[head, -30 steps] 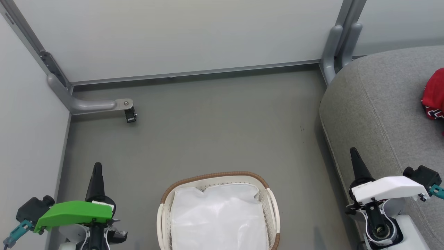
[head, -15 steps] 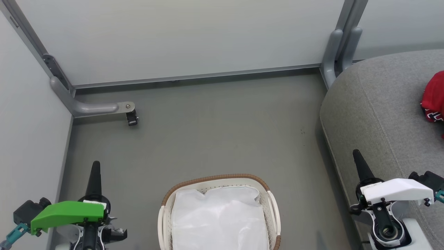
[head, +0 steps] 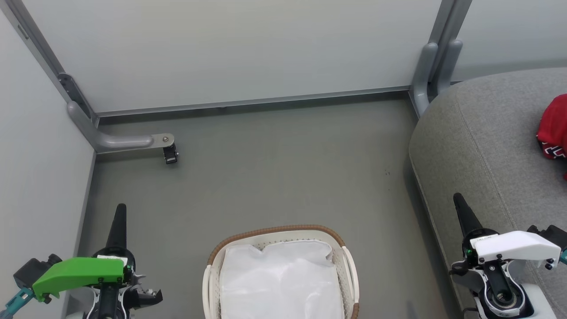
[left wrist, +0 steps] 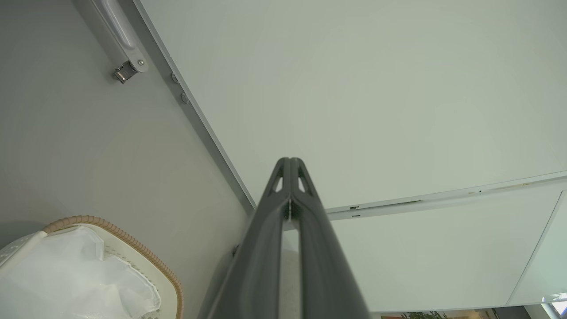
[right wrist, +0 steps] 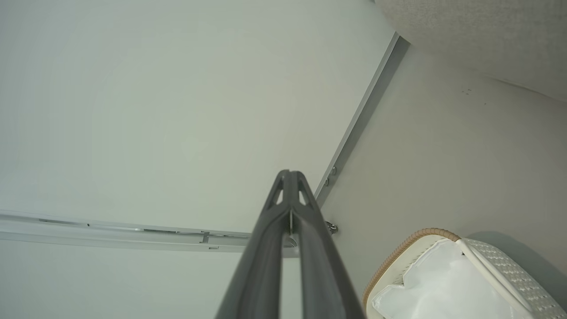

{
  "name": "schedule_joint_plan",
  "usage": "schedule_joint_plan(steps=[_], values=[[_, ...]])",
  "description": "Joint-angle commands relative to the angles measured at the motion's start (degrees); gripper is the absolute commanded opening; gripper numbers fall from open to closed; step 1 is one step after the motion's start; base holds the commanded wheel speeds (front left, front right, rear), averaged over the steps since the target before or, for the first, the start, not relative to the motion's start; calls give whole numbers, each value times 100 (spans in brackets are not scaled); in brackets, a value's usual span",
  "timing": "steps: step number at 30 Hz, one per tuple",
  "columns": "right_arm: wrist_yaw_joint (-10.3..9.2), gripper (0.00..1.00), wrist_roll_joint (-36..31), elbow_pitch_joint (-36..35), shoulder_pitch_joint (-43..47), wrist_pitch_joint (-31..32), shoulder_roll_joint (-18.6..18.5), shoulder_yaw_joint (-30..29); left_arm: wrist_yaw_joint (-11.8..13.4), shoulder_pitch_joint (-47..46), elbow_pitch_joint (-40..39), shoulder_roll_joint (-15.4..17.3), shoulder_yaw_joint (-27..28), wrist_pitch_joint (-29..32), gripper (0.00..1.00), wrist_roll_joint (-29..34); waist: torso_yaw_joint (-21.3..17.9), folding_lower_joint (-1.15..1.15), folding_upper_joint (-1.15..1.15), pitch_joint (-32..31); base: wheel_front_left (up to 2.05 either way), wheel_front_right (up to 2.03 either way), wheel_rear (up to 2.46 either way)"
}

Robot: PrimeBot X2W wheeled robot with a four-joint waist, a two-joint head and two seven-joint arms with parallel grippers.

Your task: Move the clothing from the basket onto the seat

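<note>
The basket [head: 274, 230] stands on the floor at the bottom middle of the head view, holding a plain white sheet [head: 279, 283]; its rim also shows in the left wrist view [left wrist: 133, 248] and the right wrist view [right wrist: 398, 252]. Red clothing [head: 553, 128] with black-white lettering lies on the grey seat [head: 478, 141] at the right edge. My left gripper [head: 120, 210] [left wrist: 290, 164] is shut and empty, left of the basket. My right gripper [head: 457, 199] [right wrist: 290, 175] is shut and empty, over the seat's front edge.
Pale partition walls [head: 230, 44] close off the far and left sides. A grey bracket with a black caster [head: 169, 153] sticks out at the far left. A grey post [head: 432, 62] stands beside the seat's far corner. Grey floor [head: 283, 168] lies between basket and wall.
The whole head view has shifted slightly, so the camera has moved. Both grippers stay shut, sitting a little lower and further apart in the picture.
</note>
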Motion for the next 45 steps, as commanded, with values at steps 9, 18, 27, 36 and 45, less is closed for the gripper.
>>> schedule_joint_plan(steps=[9,18,27,36,45], values=[[-4,0,514,-123,107,137,-35,-82,-3,83,-124,20,55,124,0,-480,13,0,0,-54,0,0,0],[-4,0,894,-171,176,239,-38,-136,-4,103,-177,19,88,226,0,-832,25,0,0,-103,0,0,0],[-4,0,1257,-220,233,335,-41,-185,-4,125,-238,19,117,322,0,-1171,37,0,0,-154,0,0,0],[-5,0,1594,-265,268,420,-43,-229,-4,148,-286,19,141,412,0,-1489,48,0,0,-204,0,0,0],[-5,0,1645,-272,280,437,-44,-234,-4,150,-289,19,143,434,0,-1522,51,0,0,-216,0,0,0]])
